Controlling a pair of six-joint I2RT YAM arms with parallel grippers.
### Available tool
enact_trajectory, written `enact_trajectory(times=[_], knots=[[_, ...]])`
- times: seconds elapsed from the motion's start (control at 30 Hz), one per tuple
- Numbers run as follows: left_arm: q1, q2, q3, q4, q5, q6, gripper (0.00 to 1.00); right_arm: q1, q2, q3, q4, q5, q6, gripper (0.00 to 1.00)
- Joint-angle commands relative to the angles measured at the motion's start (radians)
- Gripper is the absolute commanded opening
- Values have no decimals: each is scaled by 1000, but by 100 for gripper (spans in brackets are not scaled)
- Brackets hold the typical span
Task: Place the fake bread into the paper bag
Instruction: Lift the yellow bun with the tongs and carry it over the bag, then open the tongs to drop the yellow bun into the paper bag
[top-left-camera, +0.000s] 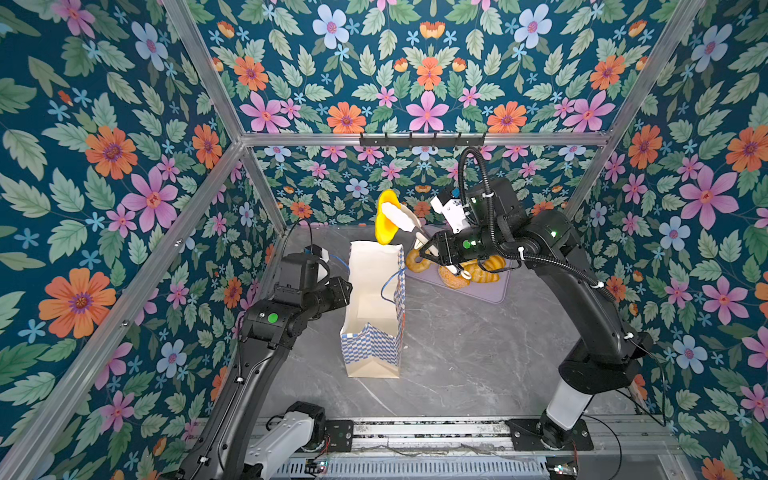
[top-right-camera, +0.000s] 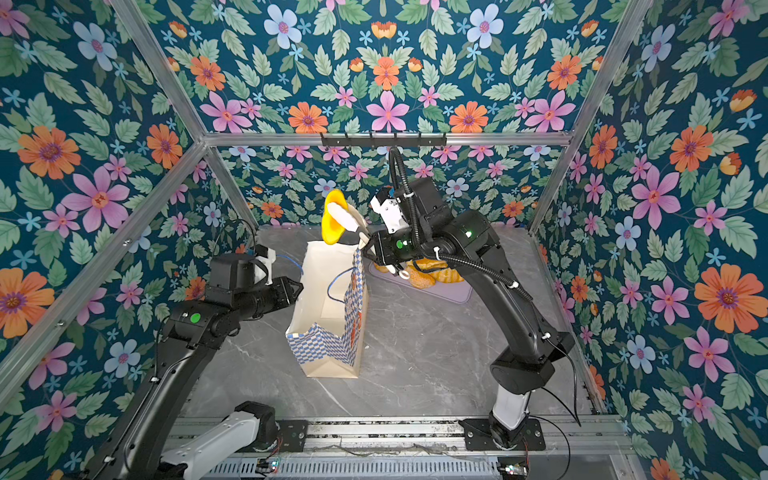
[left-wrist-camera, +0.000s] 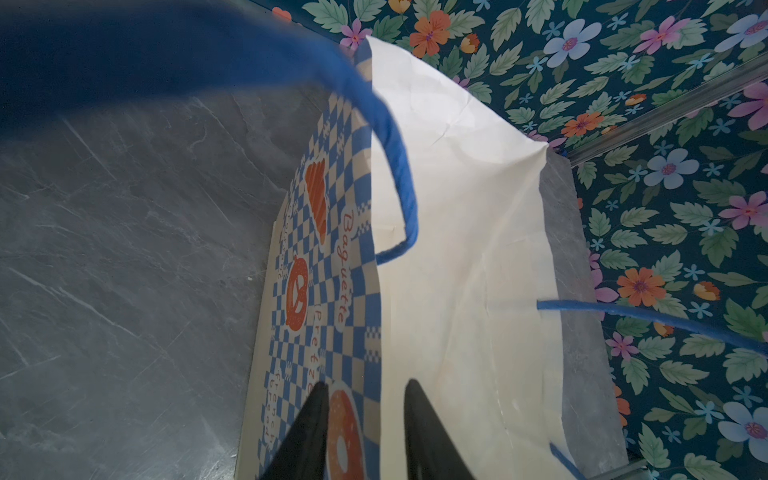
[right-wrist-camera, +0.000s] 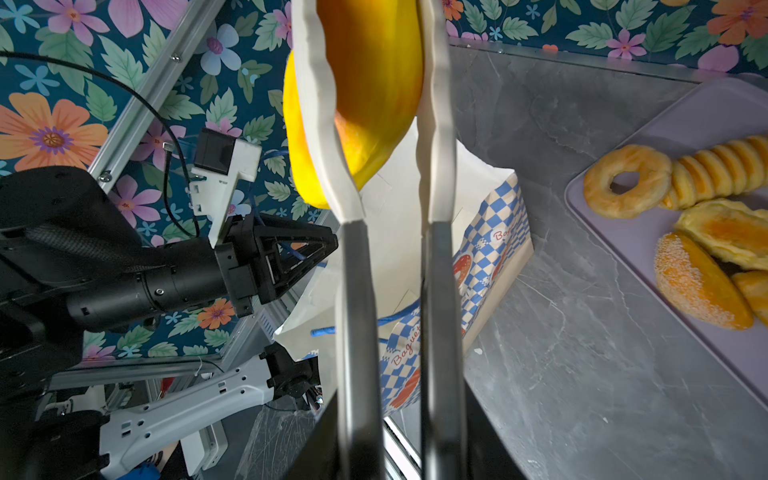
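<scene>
Fake bread (top-left-camera: 382, 232), long axis upright, in tongs (top-left-camera: 401, 220) right fingers (right-wrist-camera: 316, 453) clamp; left fingers (left-wrist-camera: 307, 436) parted.

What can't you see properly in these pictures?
- Fake bread on the lilac tray: the right arm covers most in both top views, and the right wrist view's edge cuts some off, so no count.
- Right gripper: barely in the right wrist view, cut off by its edge behind the tongs.
- Held bread: top cut off there.
- Paper bag, blue handle: a close blur in the left wrist view.
</scene>
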Motion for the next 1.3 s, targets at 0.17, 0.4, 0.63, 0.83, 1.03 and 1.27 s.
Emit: enact_trajectory(times=[0.17, 0.4, 0.63, 0.83, 1.03, 1.27], knots=[[1, 6, -5, 30, 9, 1, 39, 21, 29, 7, -94, 11, -62, 35], [1, 15, -16, 39, 19, 2, 33, 22, 46, -20, -136, 14, -90, 35], [0, 20, -14, 45, 21, 3, 26, 24, 87, 2, -175, -4, -112, 34], [1, 22, -14, 45, 21, 2, 23, 24, 108, 9, -195, -6, -120, 34], [1, 18, -14, 45, 21, 2, 23, 27, 129, 25, -201, -12, -121, 36], [1, 17, -17, 45, 21, 2, 23, 35, 143, 45, -211, -6, -122, 41]])
